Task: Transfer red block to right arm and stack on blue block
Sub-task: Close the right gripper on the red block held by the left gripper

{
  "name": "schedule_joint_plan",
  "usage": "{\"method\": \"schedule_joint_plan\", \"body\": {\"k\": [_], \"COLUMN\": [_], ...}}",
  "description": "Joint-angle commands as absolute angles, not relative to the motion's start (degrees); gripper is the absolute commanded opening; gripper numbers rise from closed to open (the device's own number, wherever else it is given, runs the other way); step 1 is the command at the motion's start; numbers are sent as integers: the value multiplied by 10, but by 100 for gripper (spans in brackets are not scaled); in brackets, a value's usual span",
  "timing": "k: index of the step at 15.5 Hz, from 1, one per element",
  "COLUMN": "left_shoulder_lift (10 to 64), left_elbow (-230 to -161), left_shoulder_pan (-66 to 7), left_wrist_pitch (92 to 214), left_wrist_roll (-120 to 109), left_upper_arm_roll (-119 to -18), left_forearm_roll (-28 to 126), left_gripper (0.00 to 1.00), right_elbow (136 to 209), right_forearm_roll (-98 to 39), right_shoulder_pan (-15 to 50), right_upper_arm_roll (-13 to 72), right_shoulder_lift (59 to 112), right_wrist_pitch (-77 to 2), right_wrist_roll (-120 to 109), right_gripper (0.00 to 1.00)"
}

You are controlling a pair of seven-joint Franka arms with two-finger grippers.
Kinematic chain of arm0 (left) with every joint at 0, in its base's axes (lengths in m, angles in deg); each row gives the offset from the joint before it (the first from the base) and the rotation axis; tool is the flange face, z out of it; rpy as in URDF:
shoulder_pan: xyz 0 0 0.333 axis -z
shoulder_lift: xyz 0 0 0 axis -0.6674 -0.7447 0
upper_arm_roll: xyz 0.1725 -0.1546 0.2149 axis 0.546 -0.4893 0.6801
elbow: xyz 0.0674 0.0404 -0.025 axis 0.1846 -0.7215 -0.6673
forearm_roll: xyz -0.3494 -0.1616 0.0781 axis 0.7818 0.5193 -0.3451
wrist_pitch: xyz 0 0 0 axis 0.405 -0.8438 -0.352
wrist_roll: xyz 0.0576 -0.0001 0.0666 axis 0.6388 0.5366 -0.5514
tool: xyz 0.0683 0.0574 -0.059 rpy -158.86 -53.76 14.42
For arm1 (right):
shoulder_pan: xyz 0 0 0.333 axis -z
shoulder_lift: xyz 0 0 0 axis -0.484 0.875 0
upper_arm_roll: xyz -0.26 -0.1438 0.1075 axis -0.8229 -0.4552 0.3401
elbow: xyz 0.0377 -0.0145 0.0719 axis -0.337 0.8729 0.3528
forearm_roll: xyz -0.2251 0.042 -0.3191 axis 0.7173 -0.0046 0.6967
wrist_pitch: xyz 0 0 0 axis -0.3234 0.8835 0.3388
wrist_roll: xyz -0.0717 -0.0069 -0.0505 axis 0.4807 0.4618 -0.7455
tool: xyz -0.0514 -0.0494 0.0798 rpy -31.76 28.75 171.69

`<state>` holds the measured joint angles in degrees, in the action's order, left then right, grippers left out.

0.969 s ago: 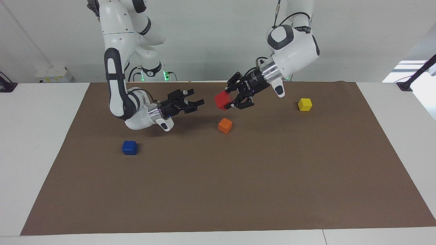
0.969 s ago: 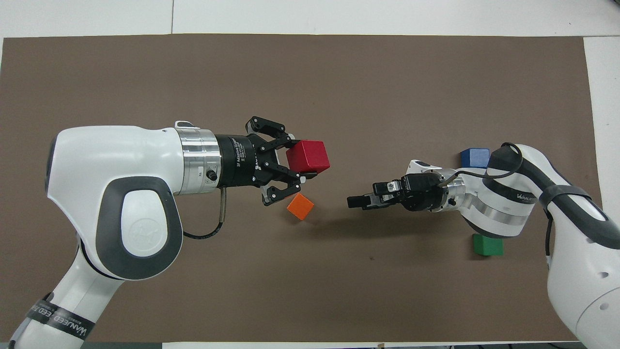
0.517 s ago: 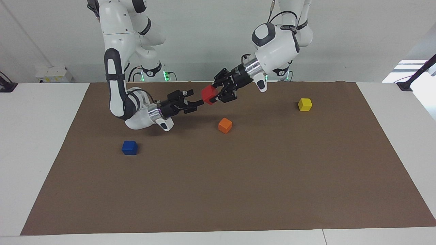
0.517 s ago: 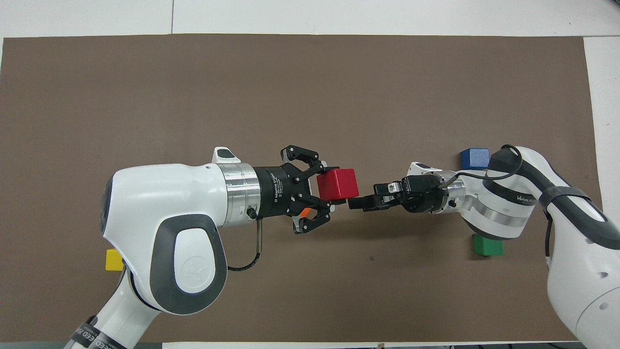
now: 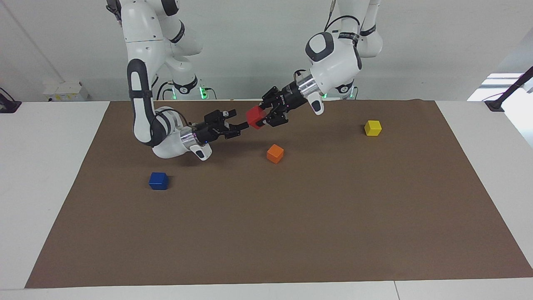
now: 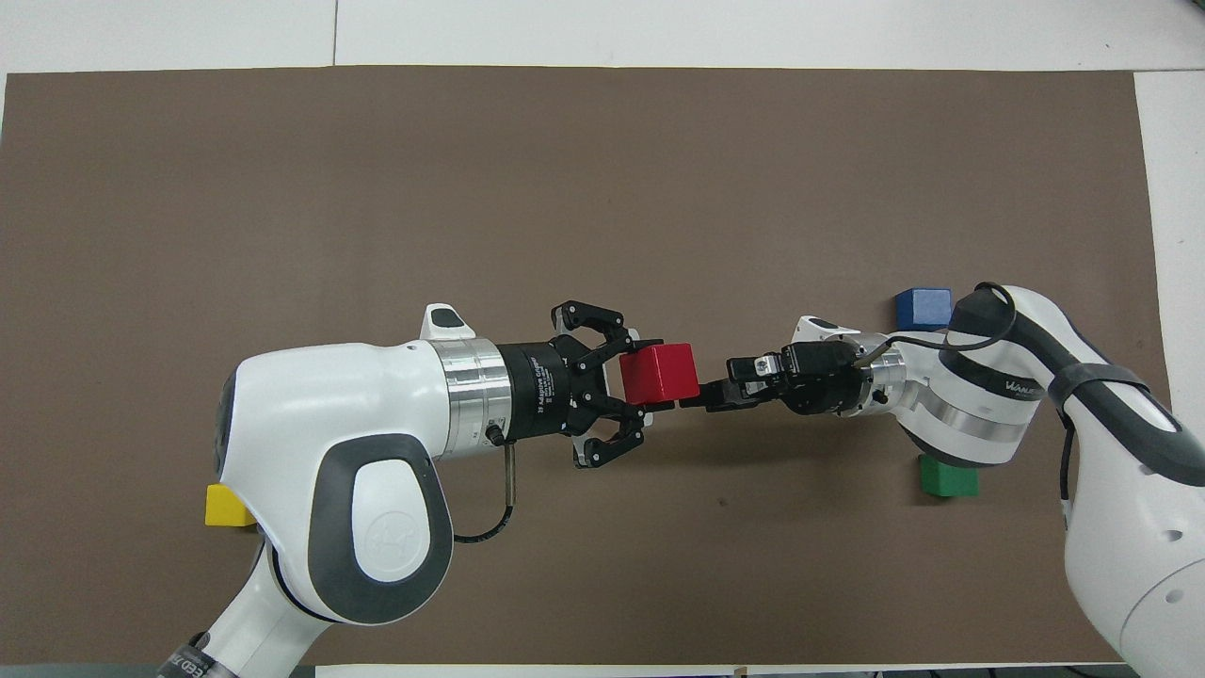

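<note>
A: Why is the red block (image 5: 255, 117) up in the air rather than on the surface (image 5: 37, 175)?

B: I read it as the handover. The left pincer (image 5: 270, 116) is clamped on it, presenting it over the brown mat (image 5: 291, 216), above a spot a little nearer the robots than the orange block (image 5: 275, 153). In the facing view the orange block sits at about five o'clock from the red one.

A: And the right pincer (image 5: 236, 127)?

B: Its fingers stand apart, tips just at the red block's free face, at about eight o'clock from it in that view. It isn't gripping anything yet. Held sideways like that, the block offers a bare face for the right arm (image 5: 143, 100) to take.

A: Where is the blue block (image 5: 158, 181)?

B: On the mat toward the right arm's end, well apart from the handover, at about eight o'clock from the red block in the facing view. Nothing rests on it, so the stacking is not yet done.

A: Count them for me.

B: Five blocks, one of each colour: red, blue, orange, a yellow block (image 5: 372, 128) toward the left arm's end, and a green block (image 6: 948, 477) that shows in the overhead view by the right arm. Two arms, two pincers.
</note>
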<state>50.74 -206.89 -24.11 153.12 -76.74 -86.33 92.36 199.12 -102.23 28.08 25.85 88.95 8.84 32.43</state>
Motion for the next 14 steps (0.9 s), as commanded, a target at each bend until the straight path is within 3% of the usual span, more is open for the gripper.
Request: {"method": "schedule_joint_plan", "body": {"k": [1,14], "left_shoulder_lift": [525,521], "left_elbow": [-2090,-2098], "left_shoulder_pan": [-210,-189], "left_wrist_pitch": [1573,1607], "left_wrist_roll": [-756,-756], "left_upper_arm_roll": [-855,-855], "left_forearm_roll": [959,977], "left_gripper": [0,0], "right_elbow": [2008,2008], "right_forearm_roll": [-1036,-1067], "right_shoulder_pan": [282,247], "right_upper_arm_roll": [262,263], "right_shoulder_lift": [874,874], "right_wrist_pitch": [76,45], "right_wrist_roll": [329,343], "right_gripper": [100,100]}}
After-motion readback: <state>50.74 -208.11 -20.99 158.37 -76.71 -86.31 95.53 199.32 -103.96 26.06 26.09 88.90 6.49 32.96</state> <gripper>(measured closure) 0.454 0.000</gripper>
